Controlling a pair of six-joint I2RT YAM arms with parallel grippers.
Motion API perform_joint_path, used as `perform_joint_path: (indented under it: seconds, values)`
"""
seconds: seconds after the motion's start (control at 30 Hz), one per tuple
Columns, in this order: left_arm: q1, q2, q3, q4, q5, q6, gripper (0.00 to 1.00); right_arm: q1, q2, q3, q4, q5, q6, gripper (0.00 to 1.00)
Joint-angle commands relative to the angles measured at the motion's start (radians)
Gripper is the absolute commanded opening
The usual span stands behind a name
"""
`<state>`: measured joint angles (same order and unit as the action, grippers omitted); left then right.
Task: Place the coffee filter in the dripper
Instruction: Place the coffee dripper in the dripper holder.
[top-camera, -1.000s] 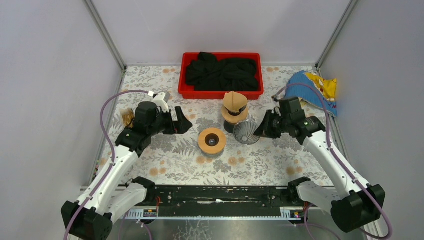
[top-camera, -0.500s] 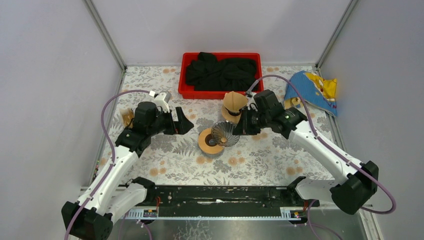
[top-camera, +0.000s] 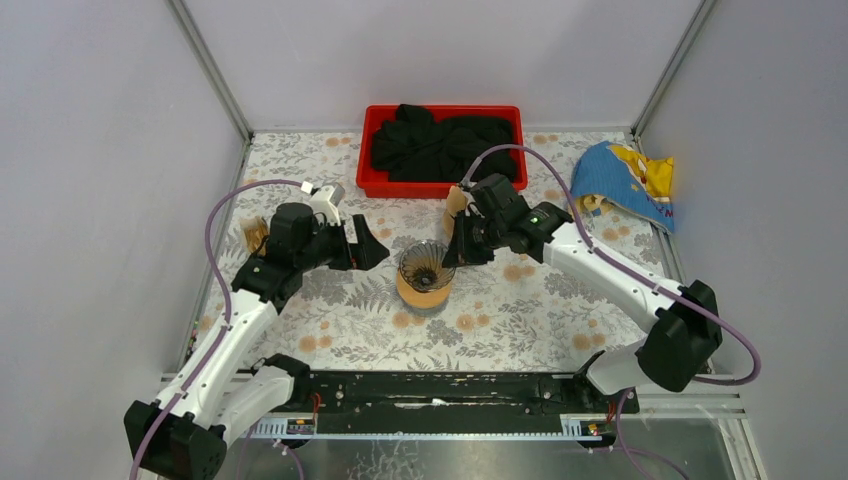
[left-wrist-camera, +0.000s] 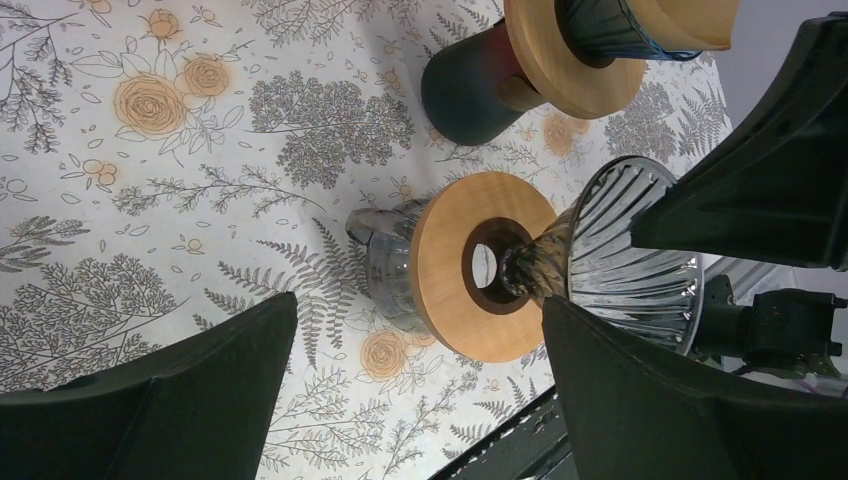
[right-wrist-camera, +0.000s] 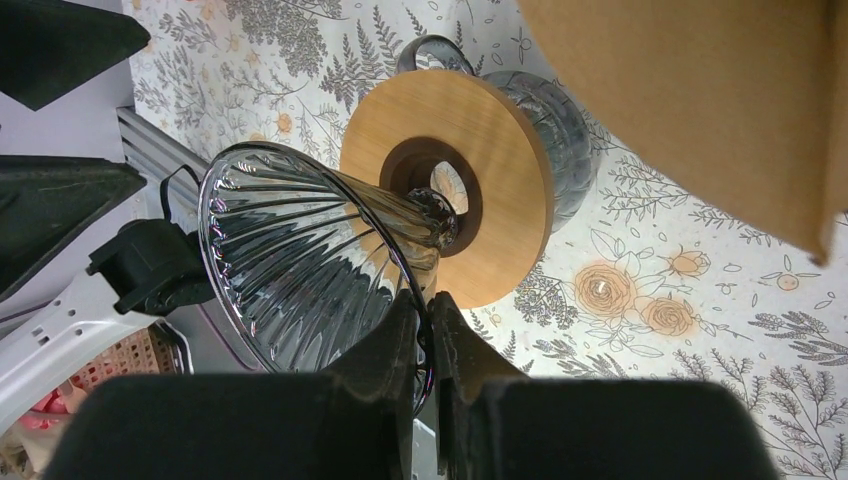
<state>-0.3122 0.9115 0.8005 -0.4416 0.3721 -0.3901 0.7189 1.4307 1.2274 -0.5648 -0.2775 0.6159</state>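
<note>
The dripper (top-camera: 424, 262) is a clear ribbed glass cone. My right gripper (top-camera: 447, 258) is shut on its rim. In the right wrist view the dripper (right-wrist-camera: 300, 260) leans, its narrow tip in the hole of a wooden collar (right-wrist-camera: 500, 150) on a glass carafe, with the right gripper (right-wrist-camera: 428, 305) pinching the glass edge. The brown paper coffee filter (top-camera: 458, 200) sits on a second stand behind the right arm and fills the upper right corner as the coffee filter (right-wrist-camera: 700, 90). My left gripper (top-camera: 368, 245) stands open, empty, left of the carafe. Its wrist view shows the dripper (left-wrist-camera: 630, 250) and the left gripper (left-wrist-camera: 418, 310).
A red tray (top-camera: 375, 185) of black cloth stands at the back. A blue and yellow bag (top-camera: 625, 180) lies at the back right. A small brown object (top-camera: 253, 236) sits beside the left arm. The second stand has a dark carafe (left-wrist-camera: 470, 90).
My right arm has carried the dripper leftward, from right of the wooden-collared carafe to over its hole. The left arm has not moved.
</note>
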Motion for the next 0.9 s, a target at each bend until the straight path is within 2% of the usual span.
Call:
perform_joint_path:
  seconds: [0.0, 0.37, 0.47, 0.63, 0.87]
  values:
    - [0.007, 0.007, -0.010, 0.057, 0.041, -0.001, 1.00, 0.019, 0.010, 0.068, 0.053, 0.012, 0.012, 0.00]
    - [-0.020, -0.044, -0.026, 0.126, 0.066, -0.142, 0.99, 0.019, 0.061, 0.058, 0.074, 0.040, -0.006, 0.01]
    - [-0.052, -0.042, -0.034, 0.130, 0.027, -0.169, 0.98, 0.020, 0.068, 0.042, 0.086, 0.030, -0.007, 0.01]
    - [-0.105, 0.005, -0.042, 0.132, -0.010, -0.224, 0.90, 0.020, 0.074, 0.012, 0.094, 0.016, -0.002, 0.02]
    - [-0.208, 0.064, -0.023, 0.127, -0.102, -0.223, 0.78, 0.020, 0.062, -0.027, 0.093, 0.008, 0.003, 0.03]
